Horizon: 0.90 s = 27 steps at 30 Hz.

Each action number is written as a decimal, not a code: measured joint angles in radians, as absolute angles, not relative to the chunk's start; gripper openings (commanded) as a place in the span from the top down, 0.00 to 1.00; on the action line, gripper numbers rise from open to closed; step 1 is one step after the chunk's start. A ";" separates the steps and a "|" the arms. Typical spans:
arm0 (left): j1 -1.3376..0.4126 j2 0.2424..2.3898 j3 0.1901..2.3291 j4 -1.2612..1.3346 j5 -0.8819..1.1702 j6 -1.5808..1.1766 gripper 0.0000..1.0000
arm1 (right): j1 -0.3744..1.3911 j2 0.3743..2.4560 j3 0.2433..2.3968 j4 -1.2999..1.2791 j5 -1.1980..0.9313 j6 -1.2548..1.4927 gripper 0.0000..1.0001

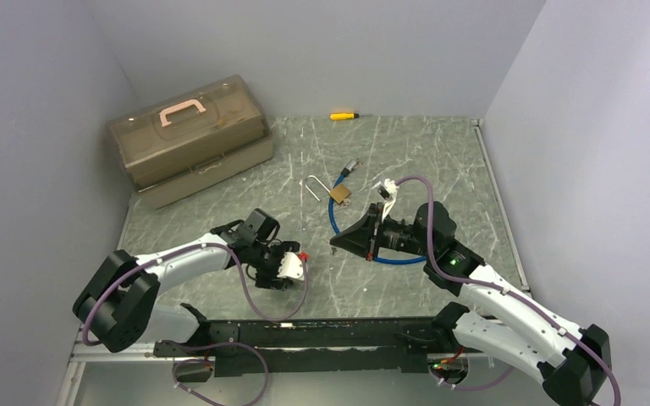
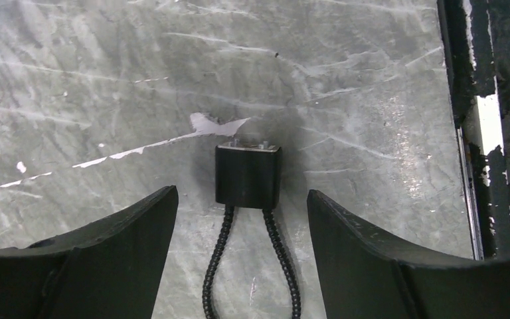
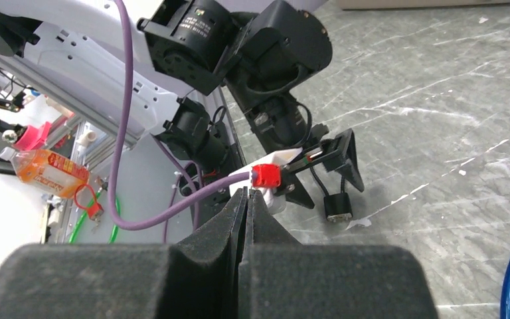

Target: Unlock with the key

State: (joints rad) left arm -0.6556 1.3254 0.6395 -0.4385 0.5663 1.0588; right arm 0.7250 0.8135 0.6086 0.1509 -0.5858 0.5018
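Note:
A brass padlock (image 1: pixel 340 194) with a silver shackle lies mid-table. A small silvery piece that looks like the key (image 1: pixel 352 166) rests just in front of it. My left gripper (image 1: pixel 290 271) hangs low over the near table, open. Between its fingers lies a small black lock (image 2: pixel 247 176) whose black cord loop (image 2: pixel 214 266) runs back toward the wrist. The jaws stand apart from the cords on both sides. The right wrist view shows that black lock (image 3: pixel 338 206) under the left gripper (image 3: pixel 325 176). My right gripper (image 3: pixel 248 193) is shut on something small and points at the left one, with its tip (image 1: pixel 337 241) near the table's middle.
A brown toolbox (image 1: pixel 188 139) with a pink handle stands at the back left. A yellow screwdriver (image 1: pixel 343 115) lies by the back wall. A blue cable (image 1: pixel 389 259) loops under the right gripper. The black base rail (image 2: pixel 491 133) runs along the near edge.

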 measured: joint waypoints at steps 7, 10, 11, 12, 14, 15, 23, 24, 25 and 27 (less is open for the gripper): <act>-0.701 1.348 0.617 -0.420 0.526 1.089 0.30 | 0.694 0.810 0.609 0.150 -0.587 0.510 1.00; -0.717 1.352 0.617 -0.405 0.518 1.088 0.33 | 0.684 0.809 0.609 0.150 -0.589 0.513 1.00; -0.722 1.353 0.617 -0.400 0.516 1.087 0.35 | 0.681 0.808 0.609 0.150 -0.590 0.516 1.00; -0.727 1.354 0.617 -0.394 0.512 1.087 0.37 | 0.679 0.807 0.609 0.150 -0.590 0.517 1.00; -0.736 1.359 0.619 -0.382 0.507 1.087 0.43 | 0.674 0.804 0.609 0.150 -0.591 0.517 1.00; -0.739 1.361 0.619 -0.377 0.505 1.087 0.46 | 0.672 0.803 0.609 0.150 -0.593 0.518 1.00; -0.750 1.360 0.609 -0.341 0.495 1.106 0.55 | 0.661 0.797 0.609 0.130 -0.606 0.525 1.00; -0.750 1.354 0.603 -0.336 0.496 1.111 0.59 | 0.659 0.797 0.609 0.127 -0.607 0.525 1.00; -0.751 1.348 0.595 -0.331 0.495 1.115 0.66 | 0.658 0.796 0.609 0.123 -0.608 0.525 1.00; -0.751 1.336 0.582 -0.323 0.496 1.126 0.87 | 0.655 0.796 0.609 0.115 -0.609 0.526 1.00</act>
State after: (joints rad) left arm -0.7506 1.3365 0.5823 -0.3225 0.4961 1.1263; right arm 0.6552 0.7963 0.6086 0.1146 -0.6090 0.5259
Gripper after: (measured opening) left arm 0.390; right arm 0.007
